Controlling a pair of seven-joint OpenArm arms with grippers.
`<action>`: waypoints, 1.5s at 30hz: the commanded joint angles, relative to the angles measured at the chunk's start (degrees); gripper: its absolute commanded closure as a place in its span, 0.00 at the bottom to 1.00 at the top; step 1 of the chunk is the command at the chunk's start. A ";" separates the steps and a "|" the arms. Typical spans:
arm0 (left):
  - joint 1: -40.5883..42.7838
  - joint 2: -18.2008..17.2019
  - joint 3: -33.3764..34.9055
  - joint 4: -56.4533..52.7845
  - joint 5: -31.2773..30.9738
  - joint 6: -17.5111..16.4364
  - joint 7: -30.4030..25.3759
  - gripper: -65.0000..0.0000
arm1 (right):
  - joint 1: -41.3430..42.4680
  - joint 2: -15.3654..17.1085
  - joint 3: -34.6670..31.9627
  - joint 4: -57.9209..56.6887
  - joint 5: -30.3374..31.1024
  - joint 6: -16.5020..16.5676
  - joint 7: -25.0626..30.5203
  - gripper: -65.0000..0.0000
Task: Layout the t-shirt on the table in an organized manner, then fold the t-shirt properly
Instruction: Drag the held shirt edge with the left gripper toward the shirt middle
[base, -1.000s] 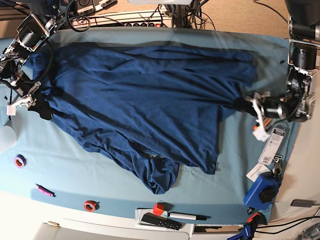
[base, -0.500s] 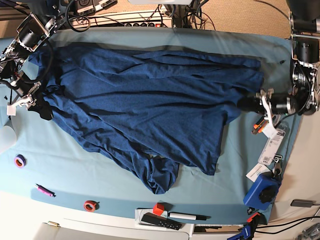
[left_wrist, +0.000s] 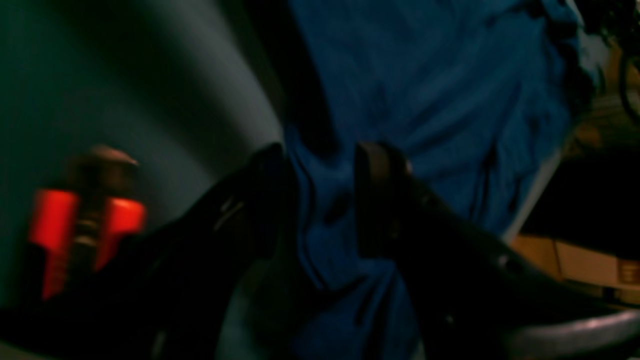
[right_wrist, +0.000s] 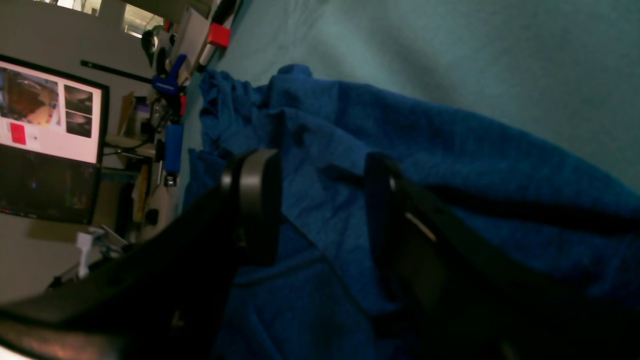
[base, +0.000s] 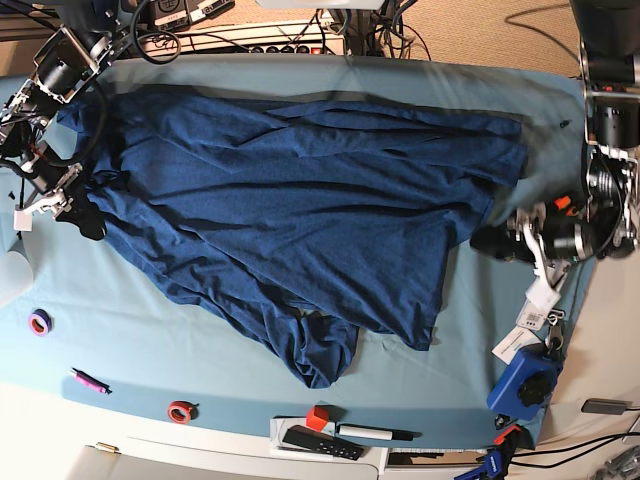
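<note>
Your left gripper (left_wrist: 320, 200) has its jaws parted with nothing between them at the shirt's 3 o'clock edge. Your right gripper (right_wrist: 320, 210) stands open astride cloth at 9 o'clock, not pinching. The shirt lies skewed across the table (base: 130, 330), one bunched corner toward 6 o'clock; that likely needs spreading first.

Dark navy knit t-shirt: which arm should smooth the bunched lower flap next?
Probably left. The dark navy knit t-shirt bunches at its near edge. The left gripper sits at the shirt's edge with jaws parted, seemingly free to move; the right gripper straddles cloth at the far end.
</note>
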 joint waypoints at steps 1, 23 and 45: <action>-2.19 -0.37 -0.44 0.83 -0.22 -0.02 -1.90 0.62 | 0.96 1.55 0.17 0.85 1.55 0.30 0.66 0.58; -4.50 10.45 -0.37 0.61 37.03 11.85 -26.34 0.89 | 0.96 1.55 0.17 0.85 1.55 0.30 0.68 0.58; -1.79 15.96 -0.37 0.61 32.39 8.55 -25.70 0.84 | 0.96 -2.75 0.17 0.85 1.55 0.30 0.70 0.58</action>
